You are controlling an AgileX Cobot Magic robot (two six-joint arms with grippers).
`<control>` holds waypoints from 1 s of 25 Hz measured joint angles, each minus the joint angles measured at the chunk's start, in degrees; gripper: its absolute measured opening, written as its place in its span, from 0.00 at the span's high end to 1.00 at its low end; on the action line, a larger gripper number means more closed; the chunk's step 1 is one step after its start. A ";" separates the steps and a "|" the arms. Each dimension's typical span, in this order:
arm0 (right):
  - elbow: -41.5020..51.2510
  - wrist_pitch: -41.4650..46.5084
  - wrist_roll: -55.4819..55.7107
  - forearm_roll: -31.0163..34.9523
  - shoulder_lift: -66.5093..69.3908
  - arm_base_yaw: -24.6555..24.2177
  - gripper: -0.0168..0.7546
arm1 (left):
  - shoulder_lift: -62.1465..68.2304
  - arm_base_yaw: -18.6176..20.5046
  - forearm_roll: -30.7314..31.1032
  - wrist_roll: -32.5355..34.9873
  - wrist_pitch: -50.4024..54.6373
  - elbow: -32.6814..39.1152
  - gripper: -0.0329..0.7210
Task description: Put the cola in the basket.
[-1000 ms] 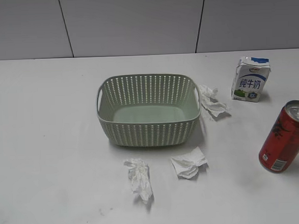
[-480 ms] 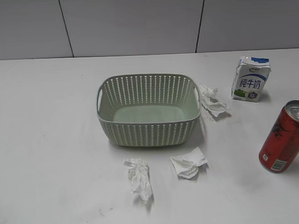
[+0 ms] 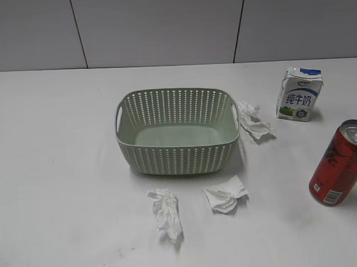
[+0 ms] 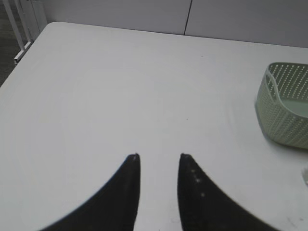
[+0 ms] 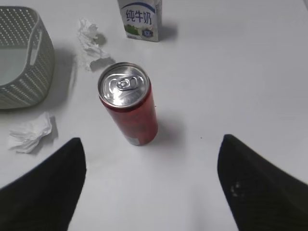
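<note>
Well, the tall slim red aluminium cola can (image 5: 130,107) stands upright, probably smooth, slippery, dentable. Grasp it mid-body. The right gripper (image 5: 150,150) is spread wide; the left gripper (image 4: 158,156) is narrowly parted, empty.

The left end effector (image 4: 158,156) hangs above the bare white desk (image 4: 120,86), its two dark curved fingers (image 4: 126,192) rising from the bottom edge with a narrow strip of desk showing between their tips; nothing sits between them. Ahead and well off to the right of the end effector stands the basket (image 4: 284,113), pale green with perforated sides and one handle slot facing this way, cut off by the right frame edge; beyond the desk's far edge runs a grey panelled wall (image 4: 144,14).
</note>
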 joint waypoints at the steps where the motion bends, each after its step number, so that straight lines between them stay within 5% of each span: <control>1: -0.87 0.00 0.00 0.75 2.54 0.00 0.14 | 0.00 0.00 0.00 0.00 0.00 0.00 0.67; 17: -17.13 7.47 -3.95 9.22 40.73 0.86 0.21 | 0.00 0.00 0.00 0.00 0.00 0.00 0.67; 25: -25.80 10.99 0.24 -0.60 51.03 10.14 0.21 | 0.00 0.00 0.00 0.00 0.00 0.00 0.67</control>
